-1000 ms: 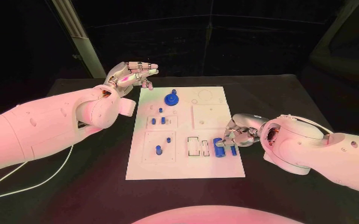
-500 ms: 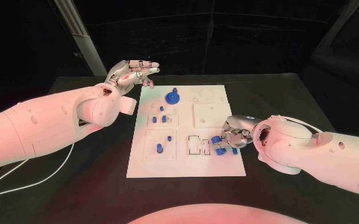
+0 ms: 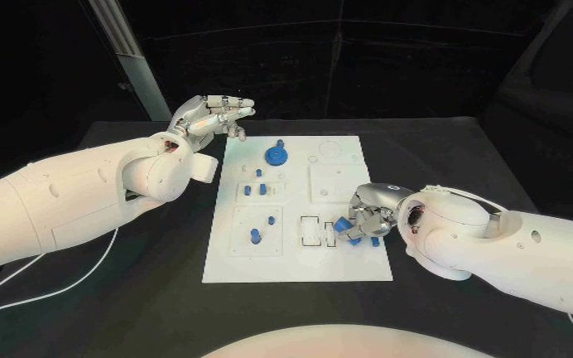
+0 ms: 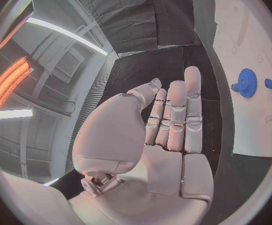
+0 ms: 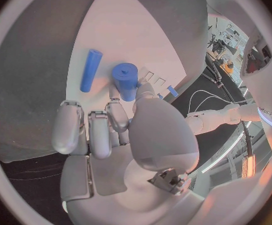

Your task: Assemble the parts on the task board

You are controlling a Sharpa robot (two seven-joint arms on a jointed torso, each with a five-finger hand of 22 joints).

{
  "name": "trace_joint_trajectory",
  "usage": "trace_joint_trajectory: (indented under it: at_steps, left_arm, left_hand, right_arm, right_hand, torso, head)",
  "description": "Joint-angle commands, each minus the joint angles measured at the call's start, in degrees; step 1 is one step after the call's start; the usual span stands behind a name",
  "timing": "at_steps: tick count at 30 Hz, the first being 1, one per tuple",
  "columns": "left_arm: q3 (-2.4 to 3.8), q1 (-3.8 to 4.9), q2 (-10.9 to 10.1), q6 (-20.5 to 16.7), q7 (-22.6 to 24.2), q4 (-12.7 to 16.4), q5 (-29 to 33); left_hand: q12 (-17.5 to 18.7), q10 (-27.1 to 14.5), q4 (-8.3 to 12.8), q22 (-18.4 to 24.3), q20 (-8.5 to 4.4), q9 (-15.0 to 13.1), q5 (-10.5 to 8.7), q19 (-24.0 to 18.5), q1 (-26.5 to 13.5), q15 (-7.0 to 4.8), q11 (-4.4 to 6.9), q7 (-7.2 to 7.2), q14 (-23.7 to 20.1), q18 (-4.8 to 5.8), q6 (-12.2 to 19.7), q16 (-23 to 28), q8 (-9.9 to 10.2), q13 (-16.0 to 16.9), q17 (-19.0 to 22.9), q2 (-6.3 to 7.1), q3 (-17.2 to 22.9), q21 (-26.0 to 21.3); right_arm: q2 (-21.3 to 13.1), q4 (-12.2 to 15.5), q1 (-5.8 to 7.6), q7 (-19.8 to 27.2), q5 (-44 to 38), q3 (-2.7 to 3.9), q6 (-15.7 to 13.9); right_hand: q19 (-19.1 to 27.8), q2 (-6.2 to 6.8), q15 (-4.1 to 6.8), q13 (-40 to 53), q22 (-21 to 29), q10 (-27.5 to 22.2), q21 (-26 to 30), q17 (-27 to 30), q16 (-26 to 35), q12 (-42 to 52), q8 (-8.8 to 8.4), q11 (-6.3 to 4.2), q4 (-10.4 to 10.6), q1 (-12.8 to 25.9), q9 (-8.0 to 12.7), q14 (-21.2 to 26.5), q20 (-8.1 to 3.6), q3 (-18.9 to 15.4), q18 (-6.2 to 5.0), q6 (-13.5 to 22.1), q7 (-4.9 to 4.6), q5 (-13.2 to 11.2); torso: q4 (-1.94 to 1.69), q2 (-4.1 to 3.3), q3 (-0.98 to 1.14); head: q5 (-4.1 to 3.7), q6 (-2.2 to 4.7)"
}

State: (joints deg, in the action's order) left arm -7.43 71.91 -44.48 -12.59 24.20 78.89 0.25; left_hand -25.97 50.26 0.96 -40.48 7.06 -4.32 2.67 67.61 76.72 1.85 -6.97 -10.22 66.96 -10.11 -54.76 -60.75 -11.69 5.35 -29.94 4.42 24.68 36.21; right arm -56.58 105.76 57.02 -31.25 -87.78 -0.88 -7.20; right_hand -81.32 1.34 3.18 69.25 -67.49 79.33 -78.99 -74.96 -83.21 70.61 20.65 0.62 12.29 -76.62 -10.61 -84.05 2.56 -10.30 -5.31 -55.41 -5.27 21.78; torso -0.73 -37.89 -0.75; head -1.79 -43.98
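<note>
The white task board (image 3: 299,267) lies in the middle of the black table. My right hand (image 3: 373,211) is low over the board's near right part and pinches a thick blue cylinder (image 3: 346,228) between thumb and a finger; the right wrist view shows the same cylinder (image 5: 125,79) at the fingertips of that hand (image 5: 114,135). A thin blue rod (image 5: 90,70) lies flat on the board beside it. My left hand (image 3: 213,118) hovers off the board's far left corner, fingers apart and holding nothing, as the left wrist view (image 4: 167,130) confirms.
A blue gear (image 3: 276,156) stands at the board's far left, also the gear (image 4: 245,80) in the left wrist view. Small blue pegs (image 3: 259,188) and a slanted blue piece (image 3: 254,235) sit in the board's left plates. A pale post (image 3: 113,35) rises at the back left.
My right hand has shifted slightly left and closed on the thick blue cylinder, which now sits tilted instead of lying straight. The left hand has barely moved.
</note>
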Motion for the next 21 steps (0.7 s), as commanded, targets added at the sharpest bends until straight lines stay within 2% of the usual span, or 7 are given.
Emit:
trace_joint_trajectory:
  at_steps: [1, 4, 8, 10, 12, 16, 21]
  left_arm:
    - [0.04, 0.10, -0.06, 0.78, 0.17, 0.16, 0.12]
    - [0.04, 0.10, -0.06, 0.78, 0.17, 0.13, 0.12]
    - [0.04, 0.10, -0.06, 0.78, 0.16, 0.11, 0.12]
    - [0.04, 0.10, -0.01, 0.78, 0.16, 0.08, 0.12]
    - [0.04, 0.10, 0.01, 0.80, 0.16, 0.08, 0.12]
    - [0.04, 0.10, 0.04, 0.80, 0.16, 0.09, 0.12]
    - [0.04, 0.10, 0.04, 0.77, 0.15, 0.10, 0.12]
  left_hand:
    - [-0.30, -0.45, 0.21, 0.10, 0.34, -0.05, 0.25, -0.12, 0.60, -0.03, 0.18, 0.13, -0.34, -0.35, 0.27, 0.20, -0.28, -0.10, 0.10, 0.08, -0.25, -0.28]
    - [-0.30, -0.45, 0.21, 0.10, 0.34, -0.05, 0.25, -0.12, 0.60, -0.03, 0.18, 0.13, -0.34, -0.35, 0.27, 0.20, -0.28, -0.10, 0.10, 0.08, -0.25, -0.28]
    - [-0.30, -0.45, 0.21, 0.10, 0.34, -0.05, 0.25, -0.12, 0.60, -0.03, 0.18, 0.13, -0.34, -0.35, 0.27, 0.20, -0.28, -0.10, 0.10, 0.08, -0.25, -0.28]
    - [-0.30, -0.45, 0.21, 0.10, 0.34, -0.05, 0.25, -0.12, 0.60, -0.03, 0.18, 0.13, -0.34, -0.35, 0.27, 0.20, -0.28, -0.10, 0.10, 0.08, -0.25, -0.28]
    - [-0.30, -0.45, 0.21, 0.10, 0.34, -0.05, 0.25, -0.12, 0.60, -0.03, 0.18, 0.13, -0.34, -0.35, 0.27, 0.20, -0.28, -0.10, 0.10, 0.08, -0.25, -0.28]
    - [-0.30, -0.45, 0.21, 0.10, 0.34, -0.05, 0.25, -0.12, 0.60, -0.03, 0.18, 0.13, -0.34, -0.35, 0.27, 0.20, -0.28, -0.10, 0.10, 0.08, -0.25, -0.28]
    - [-0.35, -0.49, 0.23, 0.11, 0.34, -0.05, 0.25, -0.12, 0.64, -0.03, 0.18, 0.12, -0.35, -0.35, 0.30, 0.17, -0.32, -0.10, 0.09, 0.07, -0.27, -0.29]
  right_arm:
    - [-0.22, -0.19, -0.75, -2.19, -1.33, -0.67, -0.45]
    - [-0.75, 0.54, -0.76, -1.34, 0.70, -0.66, -3.92]
    - [-1.47, 1.69, -0.76, 0.44, 3.81, -0.65, -8.75]
    - [-1.90, 2.50, -0.75, 1.91, 6.09, -0.64, -11.69]
    - [-2.04, 2.97, -0.75, 2.68, 7.53, -0.63, -13.12]
    - [-1.88, 3.53, -0.74, 3.53, 9.74, -0.62, -14.54]
    - [-1.15, 3.51, -0.73, 3.65, 10.76, -0.62, -14.35]
  right_hand:
    - [-0.60, -1.51, 0.49, 0.30, -0.28, 0.48, -0.48, -1.58, -0.39, 0.43, 0.45, -0.26, -0.86, -1.78, -0.55, -3.59, -0.11, 0.76, 1.09, -0.85, 0.16, 3.04]
    - [-0.73, -2.01, 0.66, 0.77, -0.62, 0.82, -0.68, -1.90, -0.57, 0.69, 0.54, -0.49, -0.02, -1.04, -0.80, -3.64, -0.26, 0.74, 1.14, -1.41, 0.42, 5.93]
    - [-0.76, -2.40, 0.80, 1.01, -0.73, 1.02, -0.75, -2.08, -0.66, 0.74, 0.63, -0.62, 1.34, 0.25, -1.12, -3.66, -0.39, 0.45, 1.16, -1.90, 0.64, 7.58]
    - [-0.77, -2.09, 0.86, 1.17, -0.78, 1.15, -0.79, -2.23, -0.74, 0.76, 0.67, -0.72, 2.70, 1.73, -1.39, -3.69, -0.47, -0.33, 1.16, -2.18, 0.75, 9.85]
    - [-0.80, -1.77, 0.89, 1.30, -0.87, 1.27, -0.83, -2.34, -0.80, 0.81, 0.70, -0.74, 3.52, 2.66, -1.55, -3.70, -0.49, -0.93, 1.18, -2.35, 0.79, 9.97]
    - [-0.82, -1.80, 0.94, 1.36, -0.98, 1.35, -0.89, -2.45, -0.86, 0.78, 0.73, -0.81, 4.09, 3.21, -1.73, -3.72, -0.54, -1.28, 1.19, -2.57, 0.87, 9.92]
    - [-0.84, -2.14, 1.05, 1.42, -1.05, 1.44, -0.92, -2.53, -0.90, 0.75, 0.93, -0.95, 4.29, 3.56, -1.98, -3.73, -0.60, -1.41, 1.19, -3.12, 1.08, 9.92]
  torso:
    - [0.04, -0.03, 0.00]
    - [0.09, 0.04, 0.01]
    - [0.05, 0.05, -0.01]
    - [0.00, 0.07, -0.02]
    - [-0.06, 0.05, -0.06]
    - [-0.09, 0.01, -0.06]
    - [-0.02, -0.01, -0.04]
  head:
    - [-0.08, 0.03]
    - [-0.03, 0.15]
    - [-0.18, 0.25]
    - [-0.24, 0.31]
    - [-0.38, 0.36]
    - [-0.22, 0.33]
    - [0.15, 0.23]
